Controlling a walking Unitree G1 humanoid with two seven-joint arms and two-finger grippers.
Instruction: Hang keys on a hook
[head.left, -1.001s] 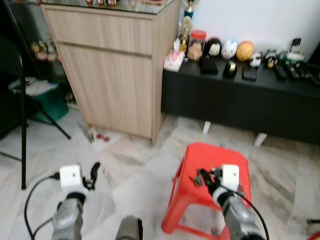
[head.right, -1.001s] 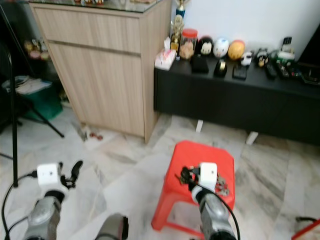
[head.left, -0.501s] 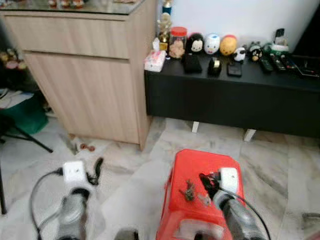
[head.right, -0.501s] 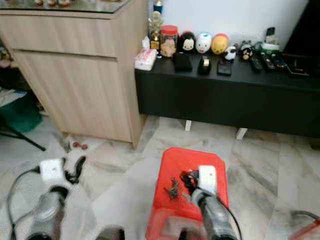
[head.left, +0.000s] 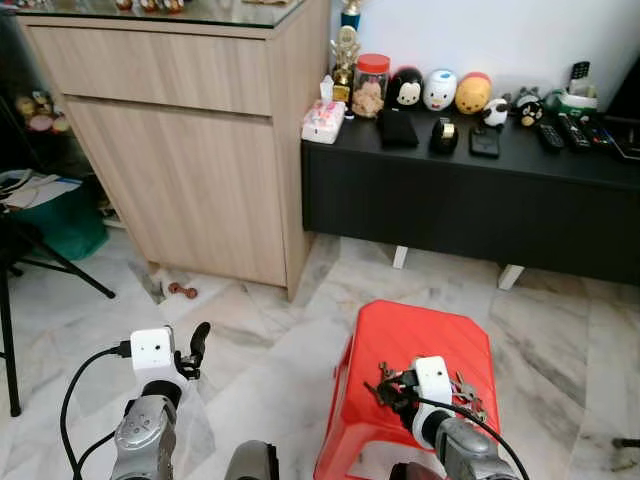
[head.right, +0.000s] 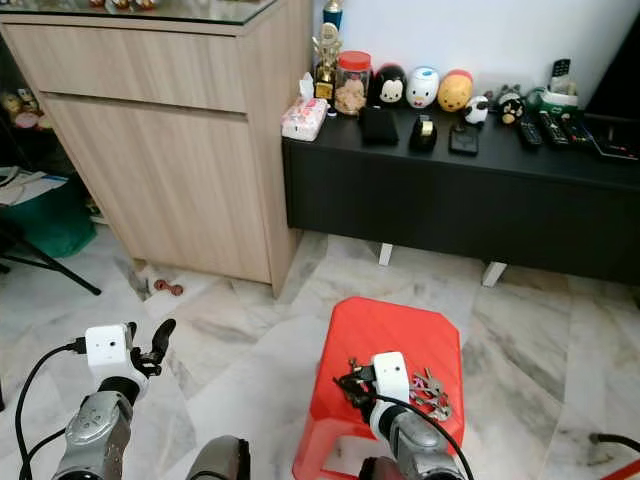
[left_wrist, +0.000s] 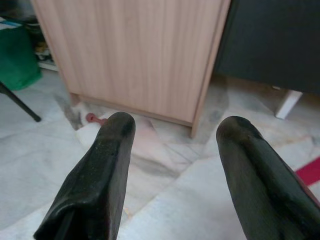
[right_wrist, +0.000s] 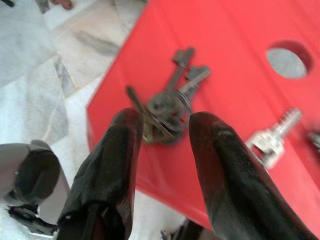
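Hovering over the marble floor (head.left: 270, 350) with fingers spread apart, the left gripper (left_wrist: 172, 165) faces a wooden cabinet (head.left: 200, 140), while the right gripper (right_wrist: 162, 125), fingers apart, straddles the dark keys (right_wrist: 167, 107) lying on the red stool (head.left: 420, 335).

Both silver arms reach forward from the lower edge of the head view, the left at about 7 o'clock, the right at about 5 o'clock. The left hand (left_wrist: 172, 150) is held level, its two black fingers (left_wrist: 102, 165) spread wide apart. The right hand (right_wrist: 162, 125) tilts downward, fingers (right_wrist: 220, 165) parted with a narrow gap.
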